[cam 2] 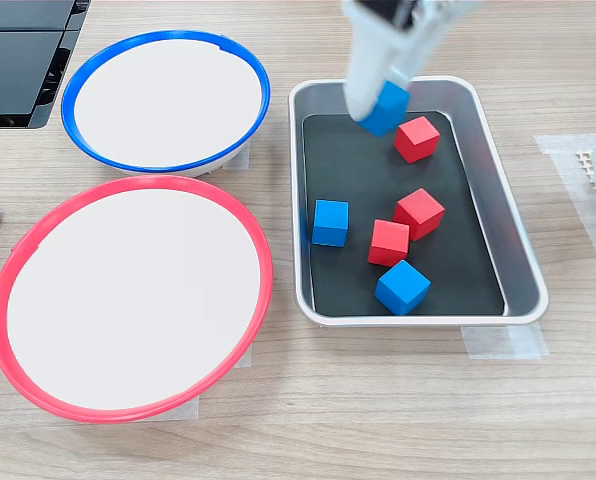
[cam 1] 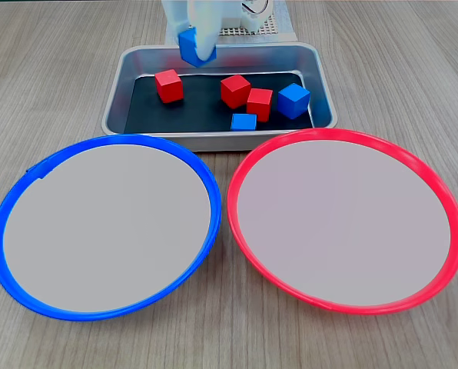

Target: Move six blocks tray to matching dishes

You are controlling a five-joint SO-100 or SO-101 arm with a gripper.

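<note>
Nearest the camera in a fixed view, two dishes sit side by side on the wood table (cam 1: 413,46): blue-rimmed dish (cam 1: 106,311) at left, red-rimmed dish (cam 1: 344,306) at right, both w/ nothing in them. Behind them lies the silver tray (cam 1: 325,92), long axis running left-right, w/ five blocks on its black bottom: red block (cam 1: 168,85), two more red ones touching or nearly so (cam 1: 235,91) (cam 1: 260,104), a small-looking blue block (cam 1: 243,121) by the near rim, and a larger-looking blue block (cam 1: 293,101) at right. Farthest back, my claw (cam 1: 194,48) is clamped on a sixth block, blue (cam 1: 187,48), lifted clear over the tray's far-left part. The blue-rimmed dish lies toward the camera and slightly left of my claw, closer than the red one; I judge the next carry goes that way, over the tray's near rim.
</note>
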